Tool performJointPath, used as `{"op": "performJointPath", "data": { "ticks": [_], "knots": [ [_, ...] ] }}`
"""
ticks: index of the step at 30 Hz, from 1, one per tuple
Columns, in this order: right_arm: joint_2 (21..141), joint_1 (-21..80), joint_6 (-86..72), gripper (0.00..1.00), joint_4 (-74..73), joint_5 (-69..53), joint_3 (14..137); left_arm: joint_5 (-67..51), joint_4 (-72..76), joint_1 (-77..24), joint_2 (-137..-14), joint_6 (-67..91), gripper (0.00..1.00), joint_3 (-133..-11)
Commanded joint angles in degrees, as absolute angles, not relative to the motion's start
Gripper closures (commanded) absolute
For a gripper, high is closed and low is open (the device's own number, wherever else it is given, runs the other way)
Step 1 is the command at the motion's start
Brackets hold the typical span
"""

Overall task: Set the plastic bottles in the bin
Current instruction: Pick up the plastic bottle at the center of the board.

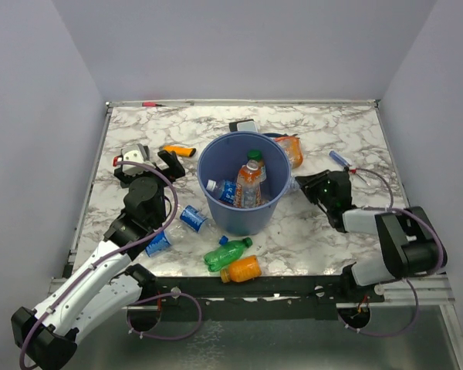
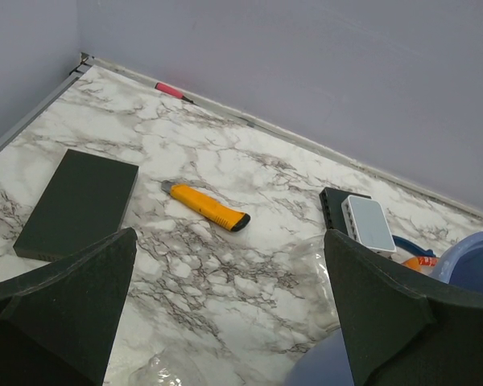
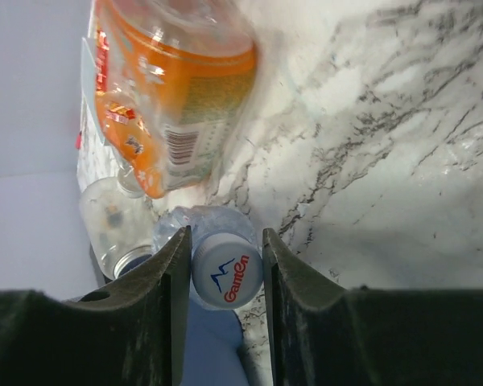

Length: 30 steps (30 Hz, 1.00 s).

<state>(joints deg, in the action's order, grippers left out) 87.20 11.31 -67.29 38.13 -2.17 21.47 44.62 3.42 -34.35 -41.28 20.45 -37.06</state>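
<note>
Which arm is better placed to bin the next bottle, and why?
Right: the right pincer clasps the clear bottle by its cap, beside the bin. The left pincer is open and empty, facing the yellow cutter.

Bin (image 1: 243, 222): mid-table.
In bin: inside trio (image 1: 250, 179).
L of bin: left pair (image 1: 191, 218), on table.
Front of bin: front pair (image 1: 225, 253), side by side.
Behind-R of bin: rear bottle (image 1: 292, 151), by bin wall.
R of bin: capped bottle (image 3: 225, 277), btwn R gripper (image 1: 299, 184) fingers.
</note>
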Motion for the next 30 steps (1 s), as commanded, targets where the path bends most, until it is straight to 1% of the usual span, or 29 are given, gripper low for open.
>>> {"op": "performJointPath", "data": {
  "ticks": [1,7,13,16,17,19,24,27,30],
  "knots": [
    [75.3,11.4,-56.7,0.82,18.2,6.2,24.5,45.0,4.4,-34.2,-41.3,21.0,0.01,-36.5],
    [56.8,11.4,-44.1,0.83,-7.9,12.4,31.2,44.1,4.4,-34.2,-41.2,21.5,0.01,-36.6],
    [45.9,11.4,-37.4,0.82,-28.3,9.7,37.1,42.9,4.5,-34.3,-40.9,22.2,0.01,-36.6],
    [43.2,11.5,-36.6,0.81,-34.7,6.4,39.1,42.3,4.5,-34.4,-40.8,22.4,0.01,-36.6],
    [42.6,11.5,-35.3,0.81,-34.2,3.0,39.5,42.1,4.5,-34.4,-40.9,22.5,0.01,-36.6],
    [43.3,11.5,-35.3,0.81,-37.8,0.5,42.8,41.8,4.4,-34.5,-40.8,22.6,0.01,-36.6],
    [41.9,11.5,-33.1,0.82,-45.8,2.0,52.3,41.4,4.2,-34.7,-40.7,22.9,0.01,-36.6],
    [41.0,11.5,-31.5,0.80,-51.2,6.2,57.9,41.6,4.1,-34.7,-40.6,22.8,0.01,-36.6],
    [41.8,11.5,-28.0,0.78,-55.3,6.1,63.2,41.4,4.1,-34.7,-40.6,22.7,0.01,-36.6]
  ]
}}
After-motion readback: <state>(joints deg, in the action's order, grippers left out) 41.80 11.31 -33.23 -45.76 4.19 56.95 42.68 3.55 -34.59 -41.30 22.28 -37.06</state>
